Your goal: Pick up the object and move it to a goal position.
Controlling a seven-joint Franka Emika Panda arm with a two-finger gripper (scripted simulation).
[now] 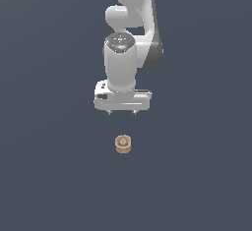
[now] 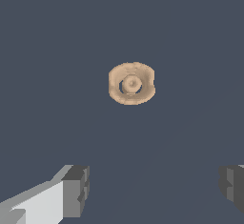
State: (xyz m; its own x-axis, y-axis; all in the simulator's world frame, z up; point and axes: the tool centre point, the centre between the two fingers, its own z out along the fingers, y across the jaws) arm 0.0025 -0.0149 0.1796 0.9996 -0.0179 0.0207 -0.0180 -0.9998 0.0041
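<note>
Pincer is hanging spread wide with nothing in it, pointing straight down off the white arm. Its two dark fingers sit far apart in the wrist view. That little wooden knob piece sits upright on the flat grey floor, a bit nearer than the pincer and not touching it.
</note>
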